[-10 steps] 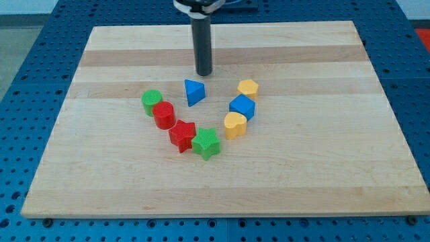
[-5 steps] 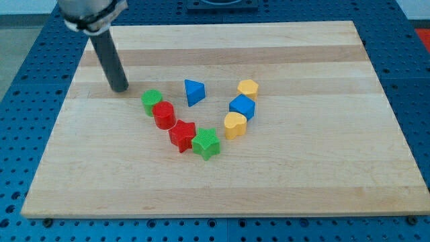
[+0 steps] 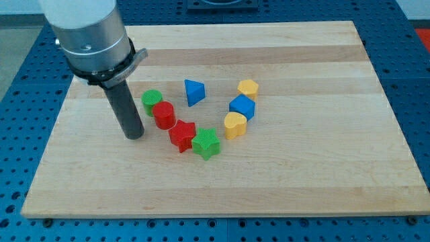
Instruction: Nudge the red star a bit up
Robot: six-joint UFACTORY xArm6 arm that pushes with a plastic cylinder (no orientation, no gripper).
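Note:
The red star [image 3: 181, 135] lies left of the board's middle, touching the green star [image 3: 206, 143] on its lower right and the red cylinder [image 3: 163, 115] on its upper left. My tip [image 3: 134, 135] rests on the board to the left of the red star, about a block's width away, just below and left of the red cylinder. It touches no block.
A green cylinder [image 3: 151, 101] sits above-left of the red cylinder. A blue triangular block [image 3: 194, 91] lies above the middle. At the right stand a yellow block [image 3: 248, 89], a blue cube [image 3: 242, 107] and a yellow heart-like block [image 3: 234, 124]. The wooden board [image 3: 322, 168] carries all.
My tip has swept from above the blue triangle to the left, then down the view to the left of the red star. No block has moved.

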